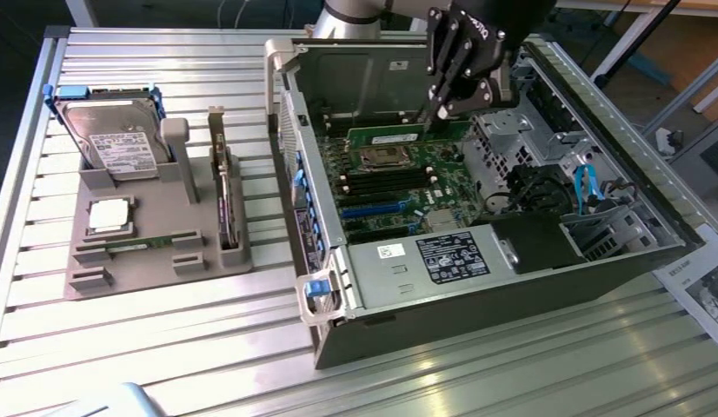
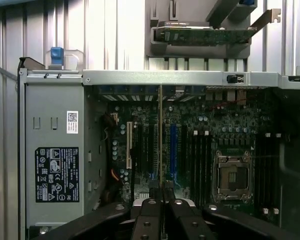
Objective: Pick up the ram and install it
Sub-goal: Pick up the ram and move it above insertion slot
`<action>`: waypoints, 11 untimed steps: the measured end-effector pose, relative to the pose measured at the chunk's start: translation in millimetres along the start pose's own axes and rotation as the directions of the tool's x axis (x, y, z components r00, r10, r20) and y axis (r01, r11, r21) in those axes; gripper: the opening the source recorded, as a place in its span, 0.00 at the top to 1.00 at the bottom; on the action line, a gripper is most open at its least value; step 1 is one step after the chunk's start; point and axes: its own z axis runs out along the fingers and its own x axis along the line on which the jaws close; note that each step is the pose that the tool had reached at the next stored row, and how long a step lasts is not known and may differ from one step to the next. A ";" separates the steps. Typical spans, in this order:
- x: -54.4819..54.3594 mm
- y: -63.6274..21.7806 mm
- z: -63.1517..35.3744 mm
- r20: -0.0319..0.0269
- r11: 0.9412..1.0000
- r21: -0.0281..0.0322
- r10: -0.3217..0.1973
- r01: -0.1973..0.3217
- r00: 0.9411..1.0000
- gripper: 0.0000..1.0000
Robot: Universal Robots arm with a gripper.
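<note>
The ram (image 1: 388, 136) is a slim green stick, held over the motherboard (image 1: 394, 187) inside the open computer case (image 1: 475, 295). My gripper (image 1: 437, 113) reaches down from above and is shut on the stick's end. In the wrist view the ram (image 2: 161, 140) shows edge-on as a thin line running out from between my black fingers (image 2: 149, 210), with the gripper (image 2: 161, 200) closed on it. It hangs over the board beside the blue slot (image 2: 173, 150). The dark memory slots (image 2: 200, 155) lie next to the processor socket (image 2: 233, 175).
On the exterior view's left a grey holder (image 1: 162, 252) stands on the slatted table, carrying a hard drive (image 1: 116, 139), a square silver processor chip (image 1: 109, 215) and an upright expansion card (image 1: 226, 204). The power supply (image 1: 452, 256) and cables (image 1: 585, 187) fill the case's near end.
</note>
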 end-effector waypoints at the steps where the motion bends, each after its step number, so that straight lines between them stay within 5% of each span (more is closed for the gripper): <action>1: 0.0 -2.4 -0.1 0.000 1.000 0.000 0.000 0.000 1.000 0.88; 8: 0.2 -27.1 -0.8 0.000 1.000 0.000 0.000 0.000 1.000 0.88; 11: 0.2 -27.6 -0.9 0.000 1.000 0.000 0.000 0.000 1.000 0.88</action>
